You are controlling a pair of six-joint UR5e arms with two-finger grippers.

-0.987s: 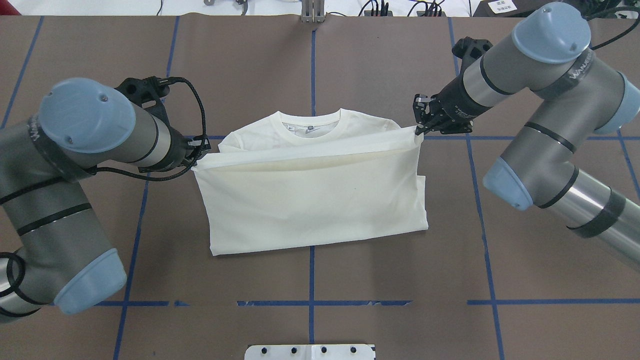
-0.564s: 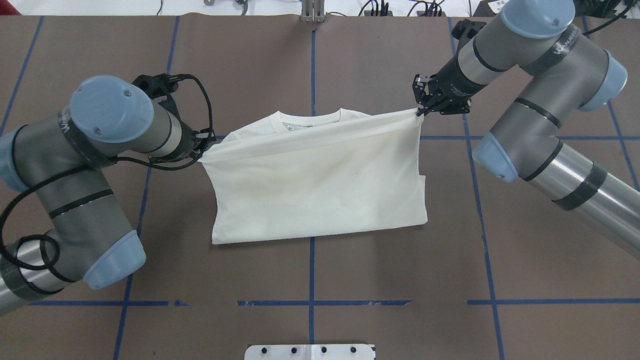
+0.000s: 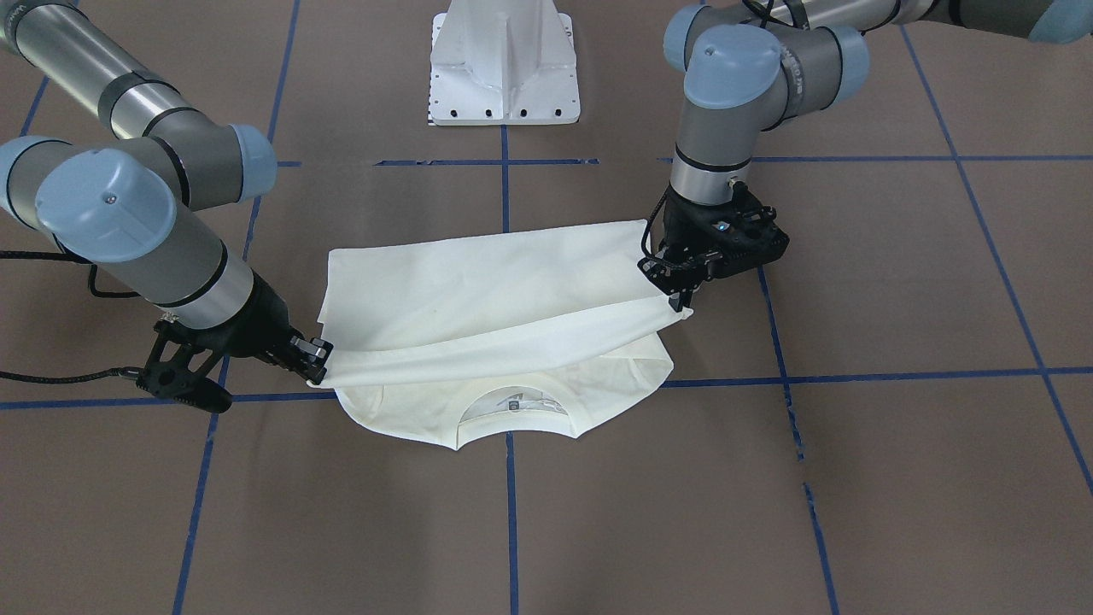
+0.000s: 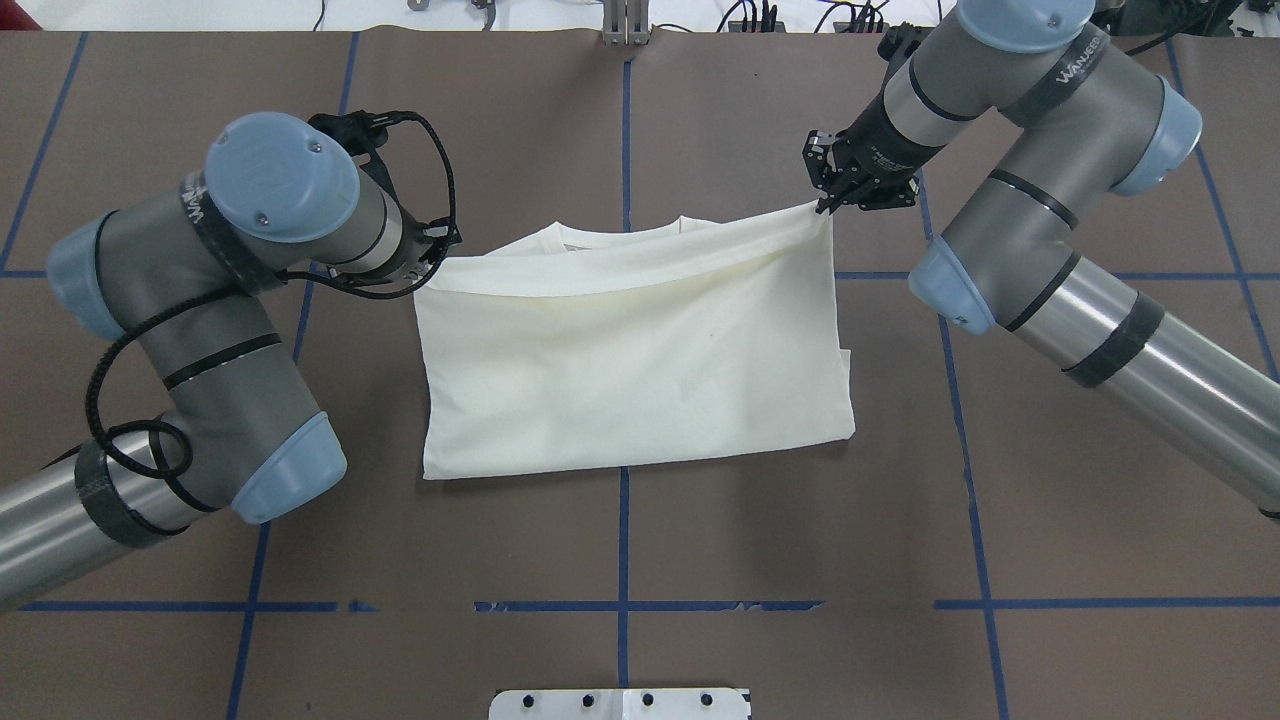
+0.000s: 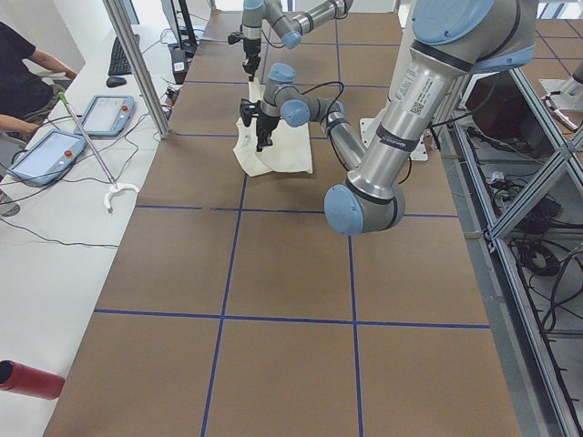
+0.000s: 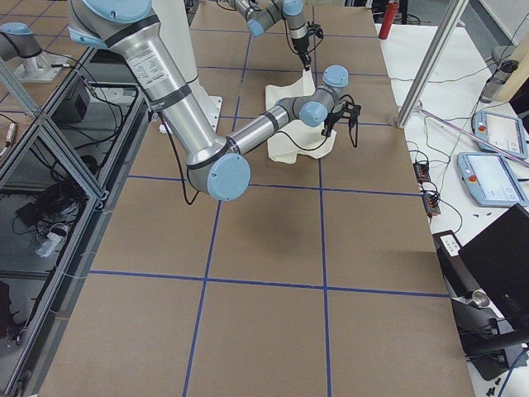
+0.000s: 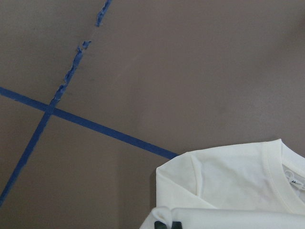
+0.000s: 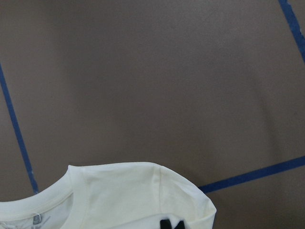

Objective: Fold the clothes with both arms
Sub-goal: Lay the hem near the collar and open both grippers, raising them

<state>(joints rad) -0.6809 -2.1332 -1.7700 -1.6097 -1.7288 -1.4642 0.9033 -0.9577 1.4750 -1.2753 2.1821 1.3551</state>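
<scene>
Carried farther toward the collar than a second ago, the hem of the cream-white long-sleeved T-shirt (image 4: 640, 360) on the brown paper-covered table (image 4: 700, 560) is held taut for a flat fold, its corners clamped by the black left gripper (image 4: 438, 258) and right gripper (image 4: 828, 203).

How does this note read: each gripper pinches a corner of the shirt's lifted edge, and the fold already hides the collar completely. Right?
Not quite. The collar is not hidden: the exterior front-facing view shows it uncovered beyond the lifted edge of the shirt. The rest holds: the left gripper and the right gripper each pinch a corner of that edge.
</scene>
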